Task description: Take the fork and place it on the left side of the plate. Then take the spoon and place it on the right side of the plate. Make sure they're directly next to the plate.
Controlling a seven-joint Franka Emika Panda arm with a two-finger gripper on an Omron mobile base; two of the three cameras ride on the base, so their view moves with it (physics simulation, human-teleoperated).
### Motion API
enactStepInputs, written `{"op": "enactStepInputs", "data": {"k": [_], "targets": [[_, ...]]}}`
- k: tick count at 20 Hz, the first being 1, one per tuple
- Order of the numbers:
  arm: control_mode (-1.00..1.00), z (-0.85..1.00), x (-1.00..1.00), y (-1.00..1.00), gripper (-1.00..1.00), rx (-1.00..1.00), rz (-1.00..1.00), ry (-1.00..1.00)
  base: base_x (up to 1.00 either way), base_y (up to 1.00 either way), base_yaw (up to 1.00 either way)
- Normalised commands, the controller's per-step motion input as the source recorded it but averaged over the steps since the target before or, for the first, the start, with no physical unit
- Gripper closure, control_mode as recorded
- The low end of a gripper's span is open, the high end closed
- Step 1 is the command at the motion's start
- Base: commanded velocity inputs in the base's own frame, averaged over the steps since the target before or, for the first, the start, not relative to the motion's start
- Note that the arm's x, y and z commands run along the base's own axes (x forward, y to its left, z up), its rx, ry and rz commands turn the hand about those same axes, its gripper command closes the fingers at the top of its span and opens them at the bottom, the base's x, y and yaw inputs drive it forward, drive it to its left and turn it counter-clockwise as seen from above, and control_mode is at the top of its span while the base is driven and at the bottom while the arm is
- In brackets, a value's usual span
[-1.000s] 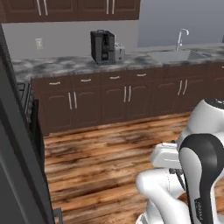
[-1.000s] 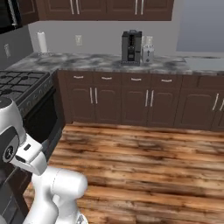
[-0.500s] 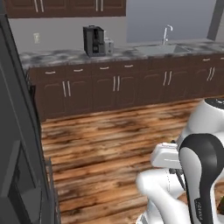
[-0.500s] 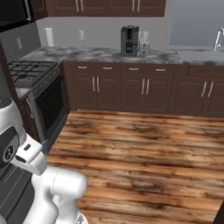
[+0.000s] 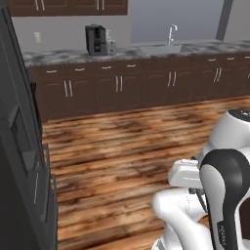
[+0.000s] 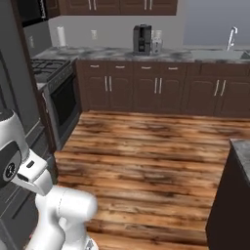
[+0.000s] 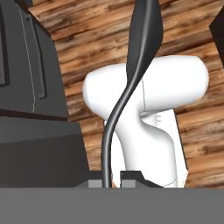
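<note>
A grey marbled stone counter (image 5: 146, 51) tops dark brown cabinets, carrying a black coffee machine (image 5: 96, 39) near a steel sink (image 5: 163, 49).

Kitchen: dark cabinets (image 6: 156, 90), marble counter (image 6: 122, 53), stove (image 6: 46, 68), sink faucet (image 5: 171, 34), coffee machine (image 6: 142, 39).

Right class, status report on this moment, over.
Claw shut, a piece of cutlery between its tips. Brown plank floor ahead. Dark wooden cabinets beyond.
</note>
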Motion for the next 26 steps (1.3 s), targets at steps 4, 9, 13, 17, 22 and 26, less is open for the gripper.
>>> {"op": "enactStepInputs", "data": {"k": [4, 9, 13, 17, 22, 26], "targets": [[1.0, 0.0, 0.0, 0.0, 1.0, 0.0, 0.0, 0.0, -1.0, -0.42, 0.0], [1.0, 0.0, 0.0, 0.0, 1.0, 0.0, 0.0, 0.0, -1.0, -0.4, 0.0], [1.0, 0.0, 0.0, 0.0, 1.0, 0.0, 0.0, 0.0, -1.0, -0.4, 0.0], [1.0, 0.0, 0.0, 0.0, 1.0, 0.0, 0.0, 0.0, -0.95, -0.48, 0.0], [1.0, 0.0, 0.0, 0.0, 1.0, 0.0, 0.0, 0.0, -0.52, -0.77, 0.0], [1.0, 0.0, 0.0, 0.0, 1.0, 0.0, 0.0, 0.0, -0.09, -0.96, -0.01]]}}
